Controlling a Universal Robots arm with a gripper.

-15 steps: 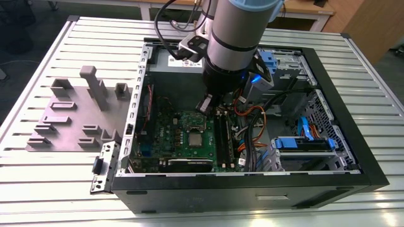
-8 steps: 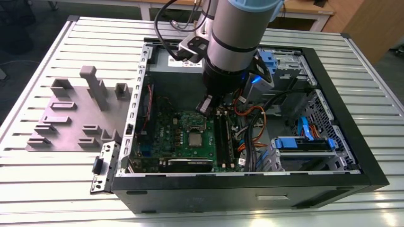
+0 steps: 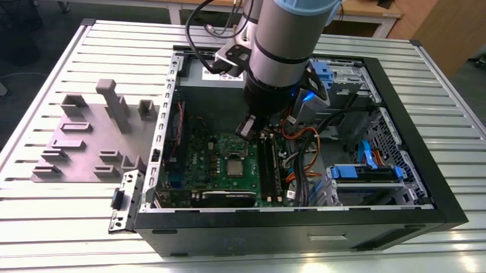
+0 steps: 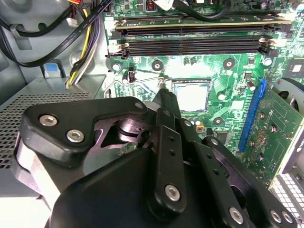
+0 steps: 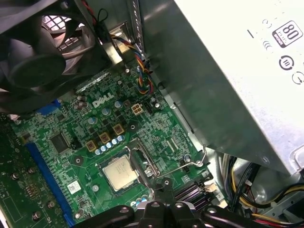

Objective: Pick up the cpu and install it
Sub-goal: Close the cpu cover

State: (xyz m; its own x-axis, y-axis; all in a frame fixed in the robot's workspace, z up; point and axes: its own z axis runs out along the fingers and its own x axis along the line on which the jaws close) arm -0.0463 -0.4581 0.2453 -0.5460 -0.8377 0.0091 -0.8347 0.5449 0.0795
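Hovering low inside the open black computer case (image 3: 425, 199), the black multi-link claw (image 4: 164, 102) hangs just above the green motherboard (image 5: 71, 142), its tips drawn close together at the socket's edge and carrying nothing, so it reads as clenched and empty. The small flat square cpu with its silvery-grey metal top (image 5: 118, 172) already lies in the socket on that motherboard, beside the still tipped-open silver socket frame (image 5: 147, 164), whose thin wire lever (image 5: 192, 164) stands raised beside it. By my judgement the placing is done and the step in hand is the securing of the socket; that would call for a careful press on the frame or lever without nudging the chip. The grey jointed arm (image 3: 285, 51) comes down nearly upright over the motherboard. Beyond the case, on the slatted metal table (image 3: 61, 227), lie grey plastic blocks (image 3: 91, 142), well apart from the motherboard.
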